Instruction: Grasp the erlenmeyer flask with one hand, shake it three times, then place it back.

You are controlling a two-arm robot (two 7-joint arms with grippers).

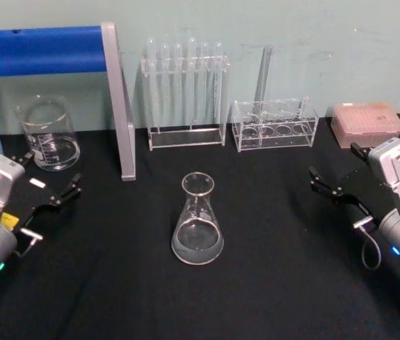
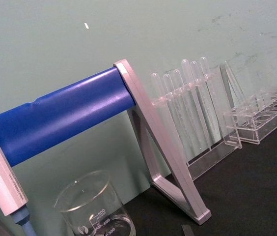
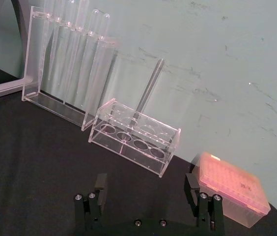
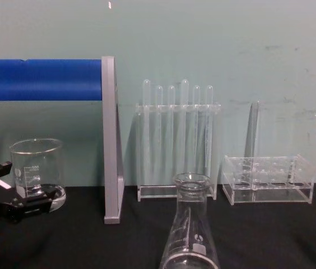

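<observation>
Though chest view crops it, erlenmeyer flask (image 1: pixel 198 223) stands between left claw (image 1: pixel 50 172) and right claw (image 3: pixel 147 181), both spread.

One erlenmeyer flask (image 1: pixel 198 227), one beaker (image 1: pixel 47 134), two clear racks (image 1: pixel 186 139) (image 1: pixel 274 136), six test tubes (image 1: pixel 177 71) in the taller, one pink box (image 1: pixel 367 122)

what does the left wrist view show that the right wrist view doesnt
The left wrist view adds the beaker and the blue bar. The right wrist view adds the right gripper, with its fingers open. Both share the tall test tube rack and the low rack beside it.
</observation>
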